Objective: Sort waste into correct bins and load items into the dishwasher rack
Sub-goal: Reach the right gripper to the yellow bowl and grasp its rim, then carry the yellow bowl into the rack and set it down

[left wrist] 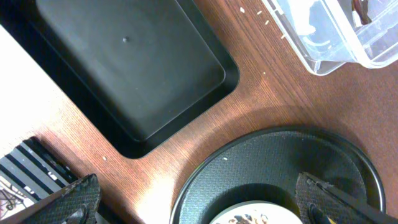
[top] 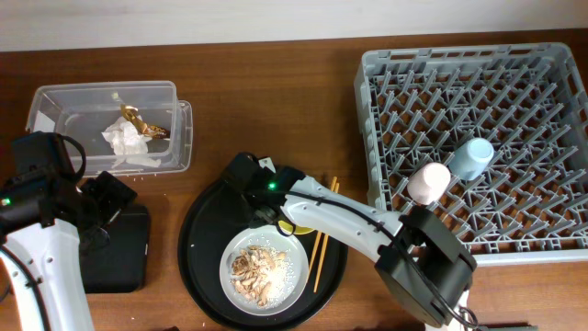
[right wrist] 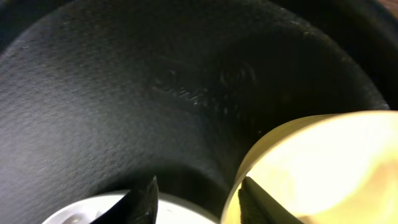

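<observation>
**A:** How is the right arm set?

**B:** It is stretched long from beside the dishwasher rack [top: 478, 138]. Its white link lies low across the round black tray [top: 207, 248], and the wrist is tipped down. The right hand [right wrist: 199, 199] has its fingers apart, with bare tray floor showing between them.

**A:** And the bowl?

**B:** The yellow bowl [right wrist: 311, 168] sits hard against one fingertip [right wrist: 252, 199], its rim just inside the gap, but it is not pinched. The plate [right wrist: 87, 216] with the food scraps [top: 259, 267] peeks out under the other finger. The chopsticks [top: 322, 241] lie beneath the arm, which crosses over them.

**A:** And the cups?

**B:** The pink cup [top: 429, 182] and the light-blue cup [top: 470, 158] are in the rack, far behind the hand, up by its elbow.

**A:** What about the left side?

**B:** That arm rises from the table [top: 276, 92] edge and folds forward. The left hand [left wrist: 200, 196] hangs with its fingers spread wide. The shallow black tray [left wrist: 124, 68] is beneath them. The clear box [left wrist: 336, 37], holding the crumpled paper [top: 127, 140], sits farther ahead and off to one side.
</observation>
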Controlling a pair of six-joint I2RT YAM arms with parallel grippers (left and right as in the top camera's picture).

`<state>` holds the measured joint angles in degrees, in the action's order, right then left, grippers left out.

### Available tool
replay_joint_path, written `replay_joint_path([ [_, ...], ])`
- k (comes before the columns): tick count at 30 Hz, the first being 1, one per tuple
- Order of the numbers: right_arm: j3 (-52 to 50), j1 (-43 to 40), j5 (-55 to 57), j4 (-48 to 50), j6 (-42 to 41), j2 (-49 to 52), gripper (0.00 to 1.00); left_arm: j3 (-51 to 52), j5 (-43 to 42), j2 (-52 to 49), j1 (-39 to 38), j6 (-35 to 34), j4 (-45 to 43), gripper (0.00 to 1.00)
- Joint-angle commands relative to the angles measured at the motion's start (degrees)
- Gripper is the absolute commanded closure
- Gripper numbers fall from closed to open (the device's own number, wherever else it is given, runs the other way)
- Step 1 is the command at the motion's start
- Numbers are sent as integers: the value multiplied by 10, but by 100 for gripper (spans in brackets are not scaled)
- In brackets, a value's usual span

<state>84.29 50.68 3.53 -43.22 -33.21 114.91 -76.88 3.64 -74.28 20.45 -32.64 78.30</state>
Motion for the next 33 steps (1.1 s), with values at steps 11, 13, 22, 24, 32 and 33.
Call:
replay_joint_path([
  [11, -1, 8, 81, -7, -40, 31, 75, -9, 2, 0, 3, -5, 0, 1],
  [13, -1, 8, 72, -7, -40, 31, 80, -9, 2, 0, 3, -5, 0, 1],
  [22, 144, 5, 31, -135, -39, 6, 96, -9, 2, 0, 3, -5, 0, 1],
  [24, 213, -10, 32, -203, -39, -24, 96, -9, 2, 0, 3, -5, 0, 1],
  [32, 279, -242, 31, -438, -37, -193, 96, -9, 2, 0, 3, -5, 0, 1],
  [33, 279, -285, 28, -461, -23, -214, 96, -9, 2, 0, 3, -5, 0, 1],
])
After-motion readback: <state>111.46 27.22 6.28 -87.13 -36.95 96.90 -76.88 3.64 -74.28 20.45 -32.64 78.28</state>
